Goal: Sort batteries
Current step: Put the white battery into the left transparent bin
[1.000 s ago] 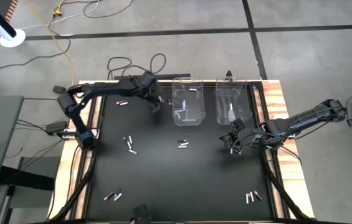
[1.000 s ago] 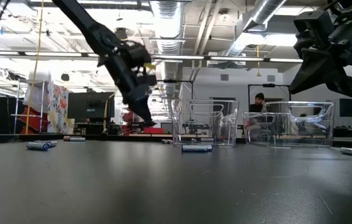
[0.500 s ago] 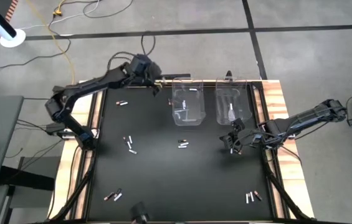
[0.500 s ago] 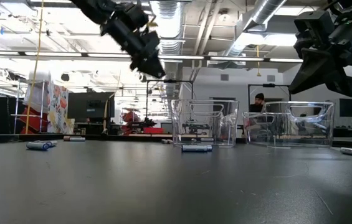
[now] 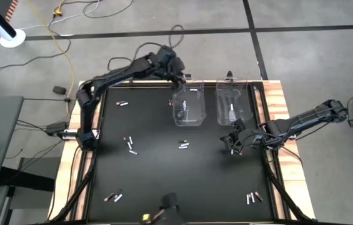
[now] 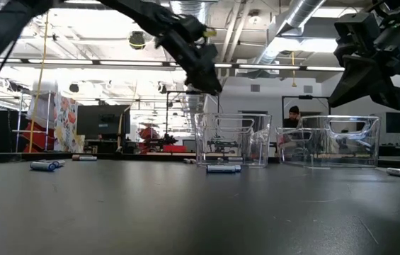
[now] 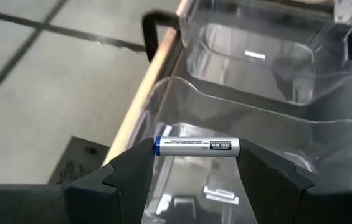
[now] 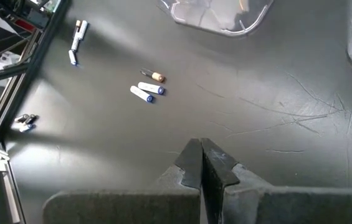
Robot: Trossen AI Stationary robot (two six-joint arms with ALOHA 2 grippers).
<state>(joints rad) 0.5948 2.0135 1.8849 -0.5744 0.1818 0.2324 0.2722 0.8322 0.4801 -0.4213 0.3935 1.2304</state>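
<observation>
Both arms are showing as dark, near-black jointed links, slim tubes between chunkier joint housings. The left arm [image 5: 129,70] is trailing a looped black cable near its wrist. The right arm [image 5: 301,122] is showing a ribbed-looking forearm segment, though that is hard to confirm. The left gripper [image 7: 194,177] is showing matte black, angular fingers; the right gripper [image 8: 202,163] is showing tapered, dusty grey-black fingers.
</observation>
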